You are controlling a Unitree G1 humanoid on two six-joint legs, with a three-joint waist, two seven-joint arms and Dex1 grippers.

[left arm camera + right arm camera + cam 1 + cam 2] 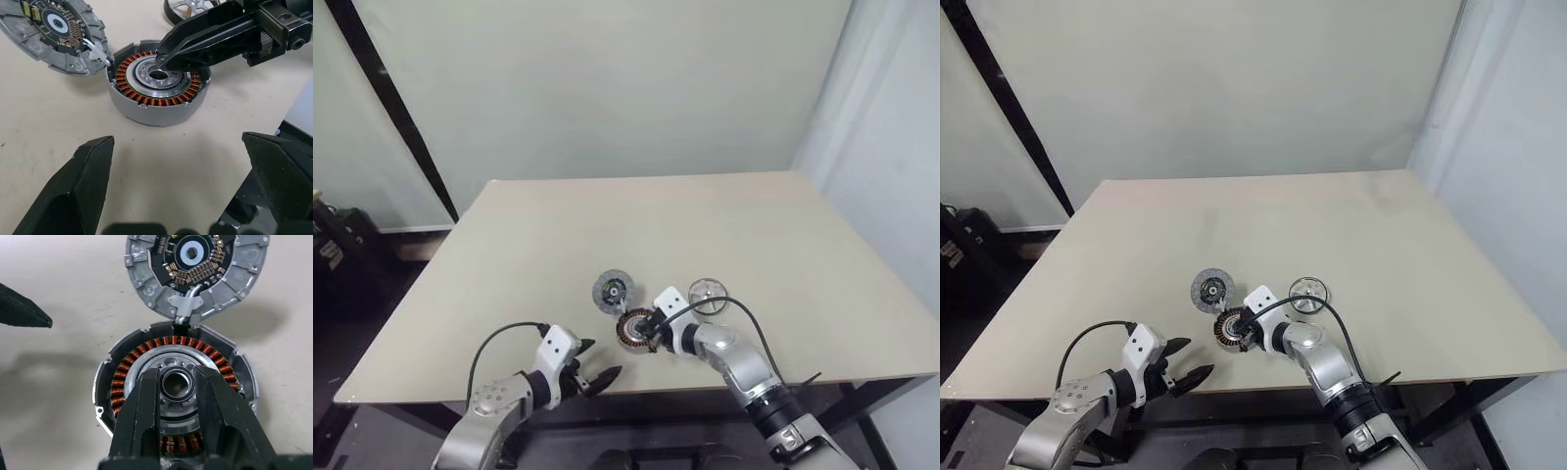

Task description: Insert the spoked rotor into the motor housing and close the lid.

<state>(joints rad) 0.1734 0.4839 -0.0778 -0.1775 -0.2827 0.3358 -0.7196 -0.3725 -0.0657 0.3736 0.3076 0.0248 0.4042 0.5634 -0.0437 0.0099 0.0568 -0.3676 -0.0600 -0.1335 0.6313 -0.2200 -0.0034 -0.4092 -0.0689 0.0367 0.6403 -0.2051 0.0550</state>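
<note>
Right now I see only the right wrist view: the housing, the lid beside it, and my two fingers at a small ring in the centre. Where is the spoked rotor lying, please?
Observer: The spoked rotor lies flat on the table, to the right of the motor housing and apart from it, just beyond the right gripper.
Operator: The black tip at the edge of my picture, is it the left gripper?
Observer: Yes. The left gripper hovers wide open at the table's near edge, left of the housing, holding nothing.
Operator: Is the ring seated?
Observer: From the side, the right gripper pinches the small ring right at the housing's silver centre; seated or not, I cannot tell.
</note>
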